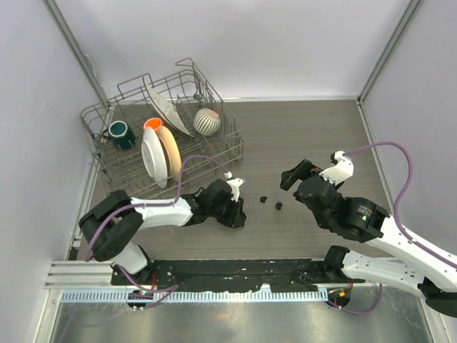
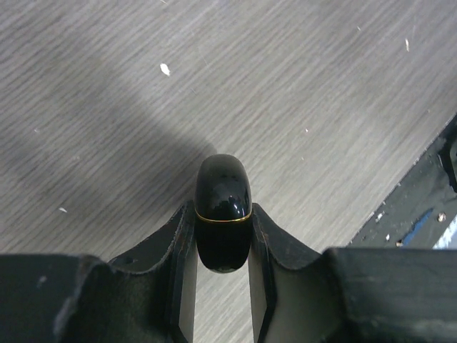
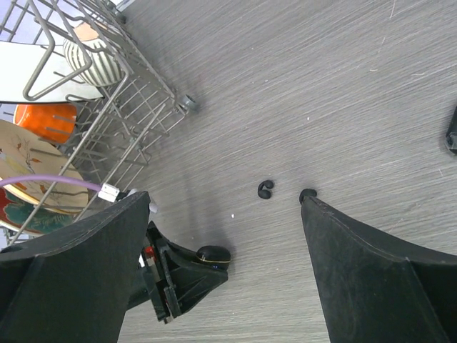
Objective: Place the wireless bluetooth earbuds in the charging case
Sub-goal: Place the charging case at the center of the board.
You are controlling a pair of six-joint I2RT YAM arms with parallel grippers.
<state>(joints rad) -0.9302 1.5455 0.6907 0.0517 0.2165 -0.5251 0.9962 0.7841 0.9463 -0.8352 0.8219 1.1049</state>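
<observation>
My left gripper [image 2: 223, 232] is shut on the charging case [image 2: 223, 204], a glossy black pebble with a thin gold seam, held low over the wood-grain table. The case also shows in the right wrist view [image 3: 213, 254], in the left gripper's fingers [image 3: 187, 275]. Two tiny black earbuds lie on the table just right of the left gripper [image 1: 239, 213]: one [image 1: 263, 199] and another [image 1: 278, 206]. In the right wrist view the first earbud [image 3: 265, 189] lies free and the second [image 3: 308, 193], also free on the table, only appears beside the tip of my right finger. My right gripper [image 3: 225, 200] is open and empty above them.
A wire dish rack [image 1: 228, 146] stands at the back left with plates [image 1: 153, 153], a dark green mug [image 1: 119, 133] and a ribbed cup [image 1: 207, 121]. Its corner foot [image 3: 188, 103] is near the earbuds. A black rail [image 1: 228, 271] runs along the near table edge.
</observation>
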